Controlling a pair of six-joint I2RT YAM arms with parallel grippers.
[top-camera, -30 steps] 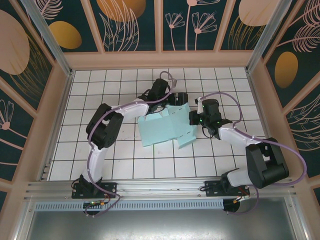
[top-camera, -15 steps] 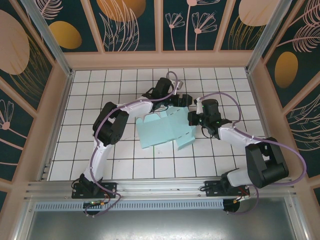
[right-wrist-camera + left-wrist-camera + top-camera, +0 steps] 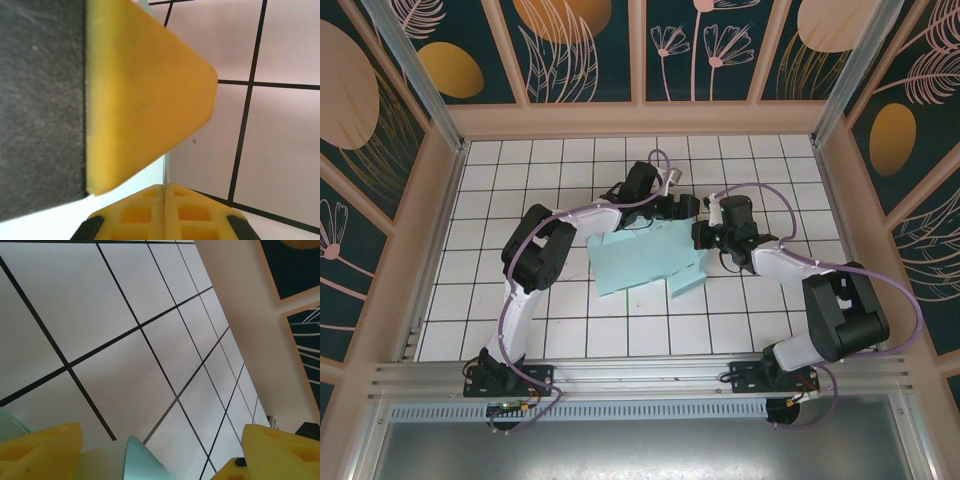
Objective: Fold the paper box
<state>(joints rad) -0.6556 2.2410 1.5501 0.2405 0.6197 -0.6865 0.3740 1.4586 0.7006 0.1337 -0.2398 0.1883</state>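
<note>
White tiled table with black grid lines, enclosed by walls of dark teal panels with floral prints. Box is noted as a flat pale mint sheet lying mid-table, with creases visible and 1 flap projecting at its near right corner.

Left gripper is observed at the sheet's far edge, toward the right end. In the left wrist view its 2 yellow fingers are seen spread wide, at the lower corners of the frame. A raised corner of the box is seen between them, close to the left-hand finger; whether it is touched cannot be told.

Right gripper is observed at the sheet's right edge. In the right wrist view its yellow jaws are seen pressed together, and a thin card edge is seen running into the seam between them, so the box's edge is recorded as pinched. The 2 grippers are placed near each other over the sheet's far right corner.
</note>
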